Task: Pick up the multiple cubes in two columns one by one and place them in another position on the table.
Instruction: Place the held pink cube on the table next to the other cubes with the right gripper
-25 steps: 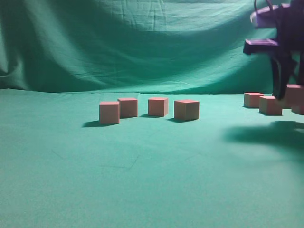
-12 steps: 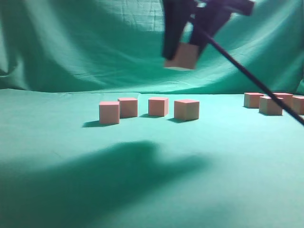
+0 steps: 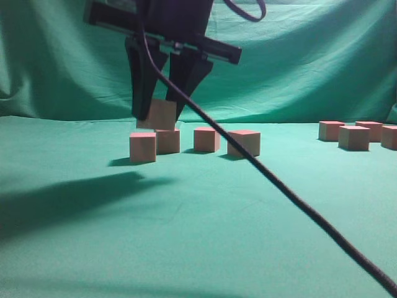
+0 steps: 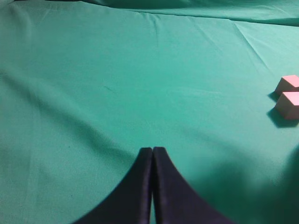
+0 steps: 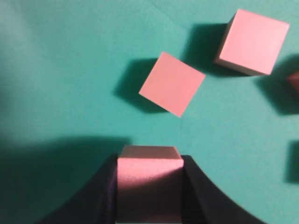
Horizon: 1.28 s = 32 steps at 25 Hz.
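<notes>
My right gripper (image 3: 159, 118) hangs over the left group of cubes, shut on one cube (image 3: 162, 114) held just above the table (image 3: 198, 236). Below it, a row of cubes rests on the cloth: (image 3: 142, 147), (image 3: 167, 141), (image 3: 206, 139), (image 3: 244, 143). In the right wrist view the held cube (image 5: 149, 186) fills the gap between the black fingers (image 5: 105, 196), with two cubes (image 5: 172, 84) (image 5: 252, 42) lying beneath. My left gripper (image 4: 153, 150) is shut and empty above bare cloth; two cubes (image 4: 290, 84) (image 4: 289, 103) sit at its far right.
A second group of cubes (image 3: 353, 137) stands at the right edge of the table. A black cable (image 3: 291, 198) slants from the right arm down to the lower right corner. A green cloth backdrop (image 3: 279, 74) hangs behind.
The right gripper has carried a cube from the right group leftward across the table and lowered it over the left row. The cubes on the table have not moved.
</notes>
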Each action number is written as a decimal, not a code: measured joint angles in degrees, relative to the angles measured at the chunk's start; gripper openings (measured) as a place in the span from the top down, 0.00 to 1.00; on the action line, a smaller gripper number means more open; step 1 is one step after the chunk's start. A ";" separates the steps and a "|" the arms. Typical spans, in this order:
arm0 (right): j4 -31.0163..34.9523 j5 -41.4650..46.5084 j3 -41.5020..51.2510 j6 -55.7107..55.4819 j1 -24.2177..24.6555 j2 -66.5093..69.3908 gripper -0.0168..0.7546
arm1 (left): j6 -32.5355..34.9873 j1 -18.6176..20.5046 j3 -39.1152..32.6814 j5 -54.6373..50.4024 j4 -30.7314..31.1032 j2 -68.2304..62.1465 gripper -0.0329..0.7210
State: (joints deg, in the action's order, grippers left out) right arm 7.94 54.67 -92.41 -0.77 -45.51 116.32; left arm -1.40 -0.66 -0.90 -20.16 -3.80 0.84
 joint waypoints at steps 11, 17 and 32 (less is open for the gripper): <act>-0.86 0.07 -2.17 0.00 -0.38 5.67 0.63 | 0.00 0.00 0.00 0.00 0.00 0.00 0.96; -1.41 -1.49 -2.45 0.00 -0.38 6.77 0.63 | 0.00 0.00 0.00 0.00 0.00 0.00 0.96; -2.81 -1.49 -2.72 0.00 -0.50 6.88 0.63 | 0.00 0.00 0.00 0.00 0.00 0.00 0.96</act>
State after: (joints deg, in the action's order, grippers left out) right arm 5.14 53.18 -95.14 -0.77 -46.01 123.20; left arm -1.40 -0.66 -0.90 -20.16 -3.80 0.84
